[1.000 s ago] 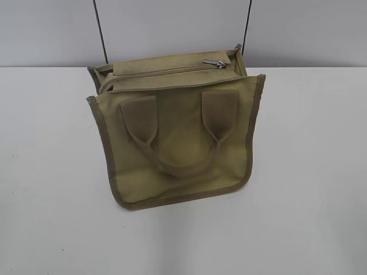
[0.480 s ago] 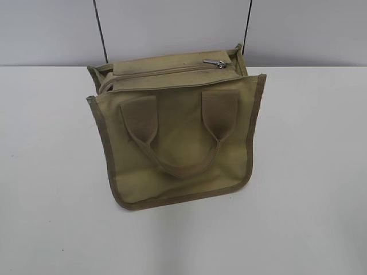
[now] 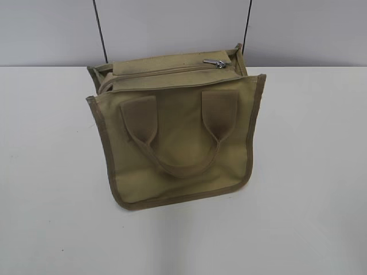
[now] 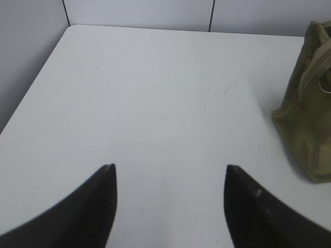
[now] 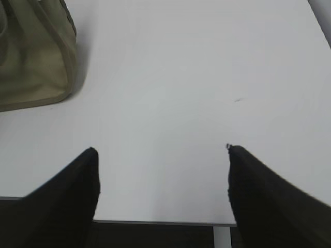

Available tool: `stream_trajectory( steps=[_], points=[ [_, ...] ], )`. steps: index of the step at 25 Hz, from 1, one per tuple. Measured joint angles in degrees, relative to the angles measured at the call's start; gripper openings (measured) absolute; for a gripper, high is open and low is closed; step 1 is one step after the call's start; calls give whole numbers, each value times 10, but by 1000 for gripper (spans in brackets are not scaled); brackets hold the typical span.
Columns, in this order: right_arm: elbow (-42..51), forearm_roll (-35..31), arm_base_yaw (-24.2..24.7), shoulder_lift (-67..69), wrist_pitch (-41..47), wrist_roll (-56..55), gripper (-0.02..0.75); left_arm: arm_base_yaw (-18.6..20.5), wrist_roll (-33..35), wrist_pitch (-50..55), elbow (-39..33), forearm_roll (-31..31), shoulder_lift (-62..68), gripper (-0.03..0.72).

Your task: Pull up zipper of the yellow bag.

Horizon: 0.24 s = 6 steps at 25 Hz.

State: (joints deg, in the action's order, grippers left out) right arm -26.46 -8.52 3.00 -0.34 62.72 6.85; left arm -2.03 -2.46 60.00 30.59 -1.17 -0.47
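Exterior view: the yellow bag [image 3: 178,137] stands near the far edge of the table [image 3: 309,172], about midway along it, leaning toward the camera so the broad front panel and one handle [image 3: 178,137] face me. The top panel tips back toward the wall. The zipper [image 3: 215,62] pull sits at the right end of its track, silver and easy to spot; I judge that is where the grab has to be made. Neither arm shows in this view, so both are held back, off the bag. Left wrist view: left gripper [image 4: 170,178] hovers over bare table toward the left side, fingers spread wide with nothing between them; the bag is only a corner at the right edge of frame, well apart. Right wrist view: right gripper [image 5: 163,160] hangs above the near edge of the table, fingers likewise spread and empty; the bag's lower corner shows at upper left, well apart. Both look parked and ready, I reckon. Nothing started on the pull yet. One arm will likely need to steady the soft fabric.
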Motion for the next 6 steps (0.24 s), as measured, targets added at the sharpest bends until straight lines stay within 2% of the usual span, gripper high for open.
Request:
stream_trajectory(
  steps=[6],
  points=[
    [0,0,0,0,0,0,563,0,0,0,0,0,0,493]
  ],
)
